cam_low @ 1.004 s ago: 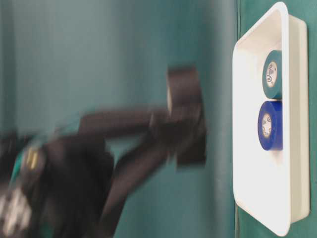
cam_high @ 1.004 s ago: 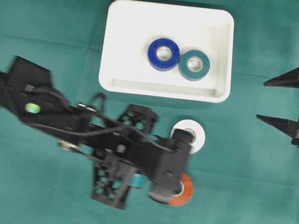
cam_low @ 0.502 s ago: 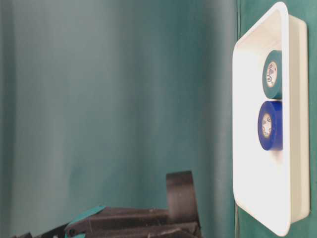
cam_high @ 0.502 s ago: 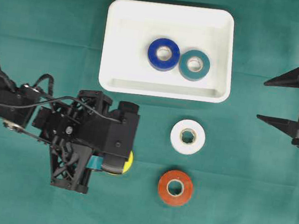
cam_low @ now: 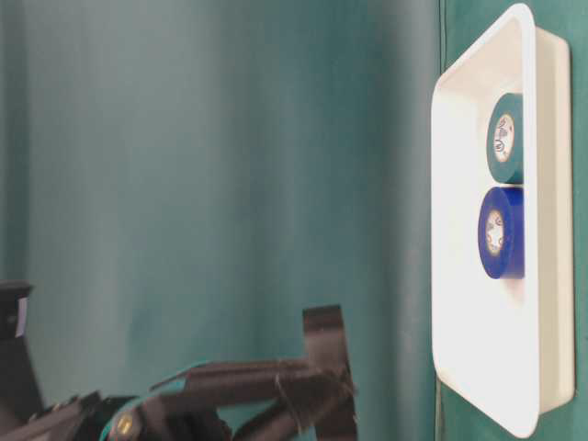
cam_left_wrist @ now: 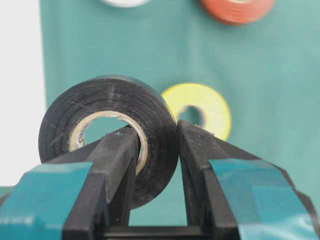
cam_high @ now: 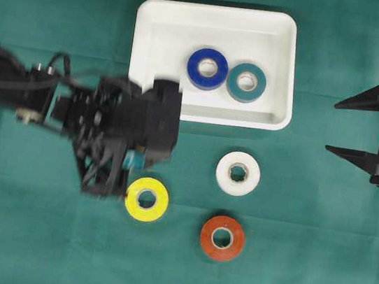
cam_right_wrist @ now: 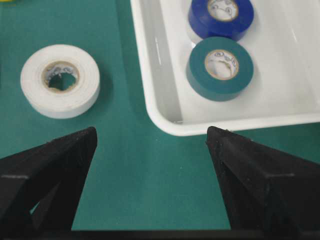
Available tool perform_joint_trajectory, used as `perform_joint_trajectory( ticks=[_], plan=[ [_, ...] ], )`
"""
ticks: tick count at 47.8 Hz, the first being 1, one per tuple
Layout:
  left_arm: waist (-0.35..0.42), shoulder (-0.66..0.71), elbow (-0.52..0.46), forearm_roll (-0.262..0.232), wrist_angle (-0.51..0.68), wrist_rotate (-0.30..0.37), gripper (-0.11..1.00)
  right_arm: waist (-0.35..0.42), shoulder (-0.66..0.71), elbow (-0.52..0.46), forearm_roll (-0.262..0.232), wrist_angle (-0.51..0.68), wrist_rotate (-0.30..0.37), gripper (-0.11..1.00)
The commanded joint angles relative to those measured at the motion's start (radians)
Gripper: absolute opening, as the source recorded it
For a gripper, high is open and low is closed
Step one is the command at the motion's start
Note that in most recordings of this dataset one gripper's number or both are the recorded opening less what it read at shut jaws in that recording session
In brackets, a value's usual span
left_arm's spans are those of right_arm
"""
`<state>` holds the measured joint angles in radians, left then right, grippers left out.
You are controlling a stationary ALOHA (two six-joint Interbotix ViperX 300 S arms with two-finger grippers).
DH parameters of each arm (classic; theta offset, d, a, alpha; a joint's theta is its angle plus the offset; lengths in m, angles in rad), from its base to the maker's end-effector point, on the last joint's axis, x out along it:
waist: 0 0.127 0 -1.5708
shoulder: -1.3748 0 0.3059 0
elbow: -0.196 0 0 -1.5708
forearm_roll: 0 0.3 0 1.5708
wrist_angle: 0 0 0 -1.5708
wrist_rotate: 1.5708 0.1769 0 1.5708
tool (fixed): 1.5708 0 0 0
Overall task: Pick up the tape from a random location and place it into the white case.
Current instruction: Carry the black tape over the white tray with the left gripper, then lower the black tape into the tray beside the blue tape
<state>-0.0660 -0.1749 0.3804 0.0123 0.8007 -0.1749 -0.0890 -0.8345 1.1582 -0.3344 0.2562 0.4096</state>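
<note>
Two rolls, blue (cam_high: pixel 207 68) and teal (cam_high: pixel 246 82), inside white case (cam_high: pixel 153 52); my left pincer (cam_left_wrist: pixel 156 150) grips black tape roll (cam_left_wrist: pixel 107 135) beside case; right pincer (cam_right_wrist: pixel 152 145) spread wide, holding nothing.

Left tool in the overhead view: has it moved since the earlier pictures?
Yes. The left tool has shifted up the picture toward the white case, uncovering the yellow tape.

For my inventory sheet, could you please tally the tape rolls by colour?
Blue plastic tape roll: 1
Teal tape roll: 1
White tape roll: 1
Yellow tape roll: 1
Orange-red tape roll: 1
Black tape roll: 1
Total: 6
</note>
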Motion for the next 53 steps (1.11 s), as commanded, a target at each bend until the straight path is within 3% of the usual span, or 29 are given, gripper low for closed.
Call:
perform_joint_trajectory(
  ticks=[1, 34, 43, 53],
  plan=[
    [0.052, -0.032, -0.014, 0.003, 0.0, 0.005, 0.19, 0.0, 0.003, -0.021, -0.002, -0.003, 0.0, 0.87],
    [0.374, -0.04, -0.021, 0.005, 0.023, 0.037, 0.19, 0.0, 0.0, -0.021, -0.002, 0.003, 0.0, 0.87],
    [0.431, -0.04, -0.023, 0.006, 0.023, 0.038, 0.19, 0.0, 0.0, -0.021, -0.002, 0.003, 0.0, 0.87],
    [0.443, -0.04, -0.023, 0.006, 0.017, 0.037, 0.19, 0.0, 0.0, -0.021, -0.003, 0.003, 0.0, 0.87]
  ],
)
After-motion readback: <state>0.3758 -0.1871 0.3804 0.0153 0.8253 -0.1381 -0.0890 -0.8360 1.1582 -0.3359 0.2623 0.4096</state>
